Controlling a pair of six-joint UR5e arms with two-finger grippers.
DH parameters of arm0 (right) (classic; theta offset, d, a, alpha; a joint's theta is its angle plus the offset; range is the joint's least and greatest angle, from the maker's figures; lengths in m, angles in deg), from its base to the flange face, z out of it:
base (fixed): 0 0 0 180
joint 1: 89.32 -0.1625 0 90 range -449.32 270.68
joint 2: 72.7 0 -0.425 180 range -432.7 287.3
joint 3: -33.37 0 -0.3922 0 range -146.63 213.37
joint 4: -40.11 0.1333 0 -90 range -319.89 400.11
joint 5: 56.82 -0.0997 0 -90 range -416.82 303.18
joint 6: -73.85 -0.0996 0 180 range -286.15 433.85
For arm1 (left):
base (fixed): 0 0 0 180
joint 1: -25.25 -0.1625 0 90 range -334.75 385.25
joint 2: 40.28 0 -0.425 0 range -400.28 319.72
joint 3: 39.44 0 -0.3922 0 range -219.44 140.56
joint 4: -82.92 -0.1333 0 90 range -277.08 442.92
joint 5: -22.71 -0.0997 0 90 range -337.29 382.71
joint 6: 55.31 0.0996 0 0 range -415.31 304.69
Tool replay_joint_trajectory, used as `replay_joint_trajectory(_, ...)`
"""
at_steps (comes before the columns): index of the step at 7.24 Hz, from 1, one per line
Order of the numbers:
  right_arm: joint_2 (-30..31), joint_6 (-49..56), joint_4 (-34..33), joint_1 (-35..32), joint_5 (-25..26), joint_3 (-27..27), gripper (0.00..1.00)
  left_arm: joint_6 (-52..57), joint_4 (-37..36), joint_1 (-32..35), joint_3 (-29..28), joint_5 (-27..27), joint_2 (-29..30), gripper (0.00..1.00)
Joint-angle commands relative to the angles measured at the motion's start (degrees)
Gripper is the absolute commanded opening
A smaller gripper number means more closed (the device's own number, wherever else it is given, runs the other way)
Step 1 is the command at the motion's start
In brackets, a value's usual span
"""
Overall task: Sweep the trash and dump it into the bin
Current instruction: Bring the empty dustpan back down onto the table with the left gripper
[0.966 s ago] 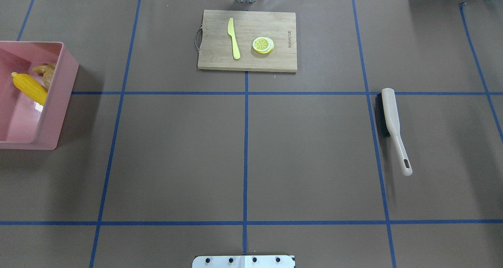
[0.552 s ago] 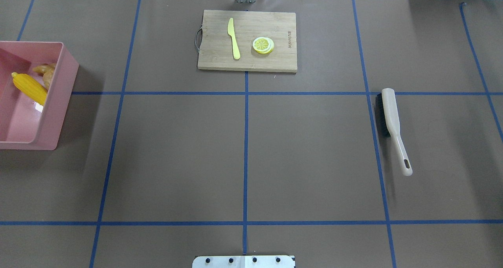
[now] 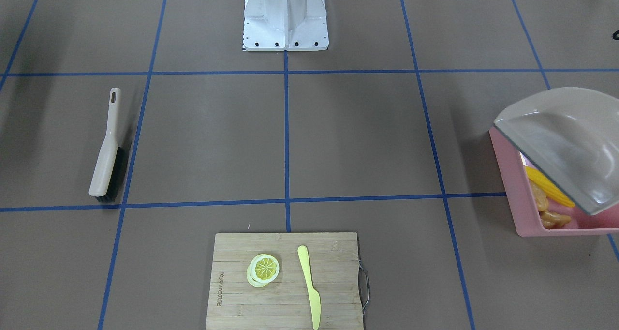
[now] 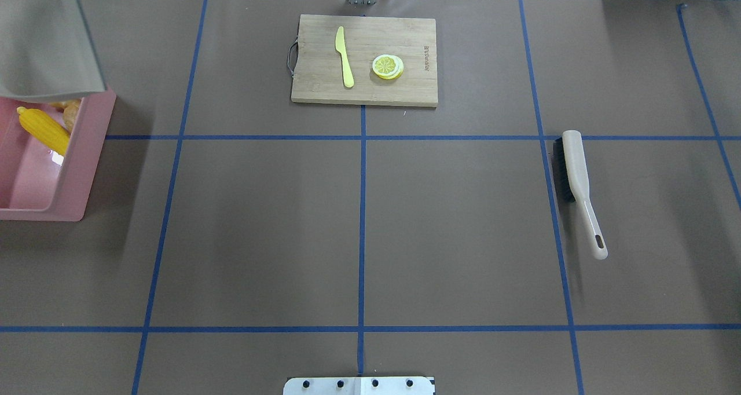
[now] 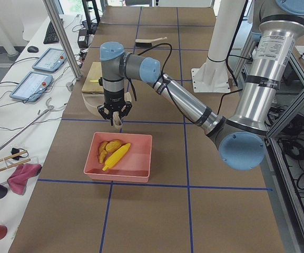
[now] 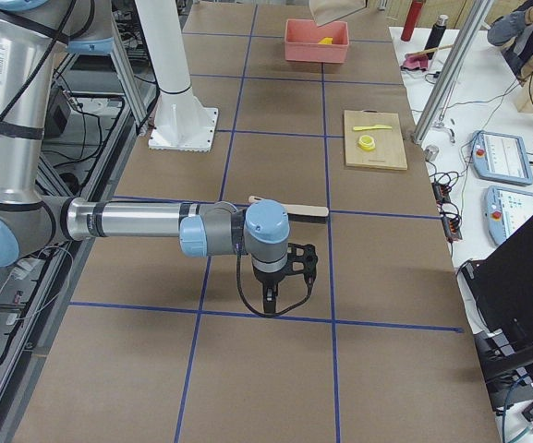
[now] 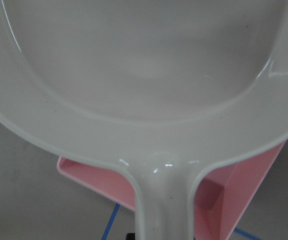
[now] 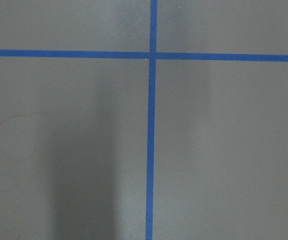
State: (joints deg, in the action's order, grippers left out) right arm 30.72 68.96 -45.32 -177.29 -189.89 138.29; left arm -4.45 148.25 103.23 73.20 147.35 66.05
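Left gripper (image 5: 116, 117) near bin (image 4: 87, 152), apparently carrying raised dustpan (image 3: 556, 136) by handle; opening unresolved. Corn cob (image 4: 43, 130), potato (image 3: 537, 198), ginger root (image 3: 555, 218) inside bin. Hazard: low dustpan lip clipping bin wall, spilling trash.

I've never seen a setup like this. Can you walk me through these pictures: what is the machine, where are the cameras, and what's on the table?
It is a robot with two jointed arms, each ending in a two-finger gripper. Two cameras look down on the table, one from behind the robot and one facing it. Two more stand at the table's ends, and one rides on each wrist. The left arm carries a grey dustpan above the pink bin, which holds a toy corn cob, potato and ginger root. The right gripper hangs over the table. Also there: a brush, and a cutting board with a plastic knife and lemon slices.
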Motion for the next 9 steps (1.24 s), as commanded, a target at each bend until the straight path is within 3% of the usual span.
replay_joint_trajectory(1,0.02,0.06,0.00,-0.01,0.00,0.02,1.00,-4.62,0.07,-10.09,-1.53,3.15,5.53,0.00)
replay_joint_trajectory(3,0.02,0.06,0.00,-0.01,0.00,0.02,1.00,-5.51,-0.02,-18.18,-2.95,5.00,9.24,0.00)
replay_joint_trajectory(6,-0.06,0.15,0.00,-0.01,0.00,0.11,1.00,-13.66,5.67,-29.70,-2.69,4.48,8.82,0.00)
replay_joint_trajectory(9,-0.06,0.15,0.00,-0.01,0.00,0.02,1.00,-15.88,5.95,-37.10,-4.35,2.65,8.55,0.00)
